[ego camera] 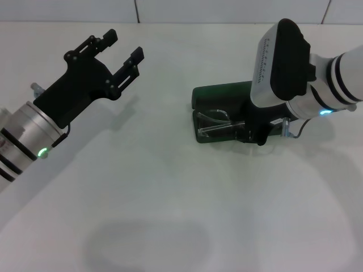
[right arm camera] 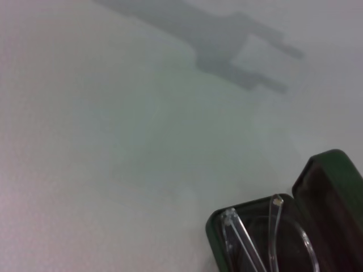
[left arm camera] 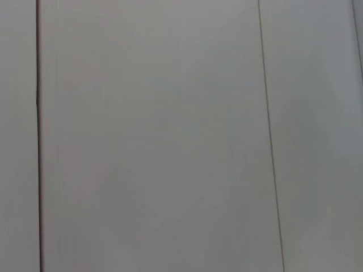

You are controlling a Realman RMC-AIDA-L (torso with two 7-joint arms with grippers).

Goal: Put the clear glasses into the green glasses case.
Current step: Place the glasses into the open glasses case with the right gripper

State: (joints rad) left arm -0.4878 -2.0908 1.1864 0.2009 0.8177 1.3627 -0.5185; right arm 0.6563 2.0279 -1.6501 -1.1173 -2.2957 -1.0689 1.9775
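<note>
Lying inside the open green glasses case (ego camera: pixel 218 96), the clear glasses (ego camera: pixel 218 124) sit under the right tool (ego camera: pixel 258 135), grip apparently hidden.

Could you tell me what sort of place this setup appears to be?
Probably a lab test bench: a bare white table, a pale panelled wall behind, and only the green glasses case holding the clear glasses.

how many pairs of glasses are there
1: the clear glasses lie in the open green glasses case, under the right gripper. None elsewhere.
</note>
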